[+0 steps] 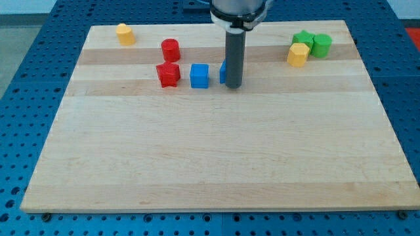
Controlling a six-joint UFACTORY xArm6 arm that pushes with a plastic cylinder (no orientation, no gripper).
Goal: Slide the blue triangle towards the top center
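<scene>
Tip of dark rod (234, 86) touching small blue triangle block (223, 72), mostly hidden behind it, near top middle of light wooden bench (216, 157), just right of blue cube (199, 75); the rod is the gripper here.

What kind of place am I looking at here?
Probably a robotics lab test bench: a wooden board on a blue perforated table, small coloured blocks, and my tip against a blue block.
</scene>
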